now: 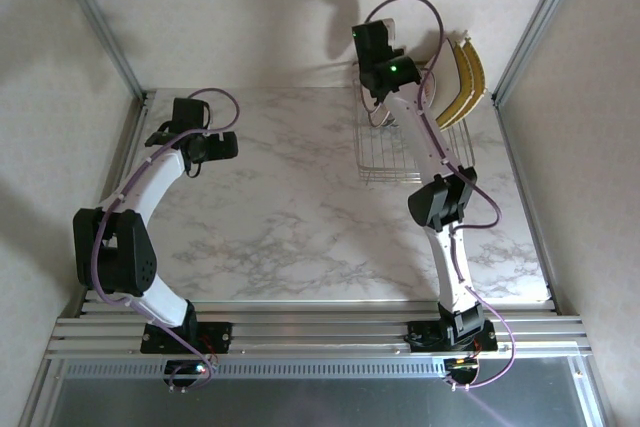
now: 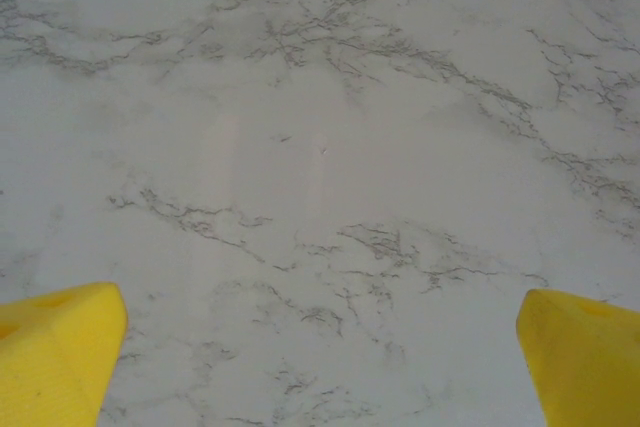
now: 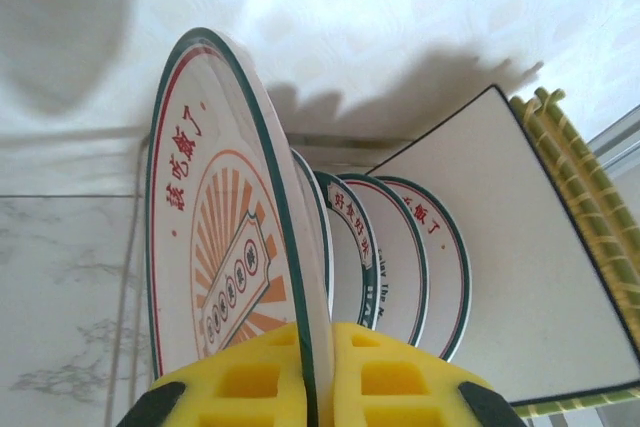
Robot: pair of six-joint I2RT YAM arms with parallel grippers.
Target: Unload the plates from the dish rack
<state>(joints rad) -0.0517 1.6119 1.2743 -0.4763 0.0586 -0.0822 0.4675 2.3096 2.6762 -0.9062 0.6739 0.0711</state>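
Note:
My right gripper [image 3: 322,377] is shut on the rim of a round white plate [image 3: 220,237] with a red-orange sunburst centre and a dark green rim, held upright on edge. Behind it stand four more round plates [image 3: 395,257], then a whitish square plate [image 3: 510,247] and striped yellow plates [image 3: 590,187]. From above, the right gripper [image 1: 372,47] sits over the far end of the wire dish rack [image 1: 390,157], with the yellow plates [image 1: 470,77] leaning at its right. My left gripper [image 2: 320,367] is open over bare marble, its yellow fingertips [image 2: 55,357] wide apart.
The marble table [image 1: 290,207] stretches between the arms. Walls close in behind and to the sides, with metal frame posts [image 1: 100,22] at the corners. The left gripper [image 1: 225,144] hovers at the table's far left.

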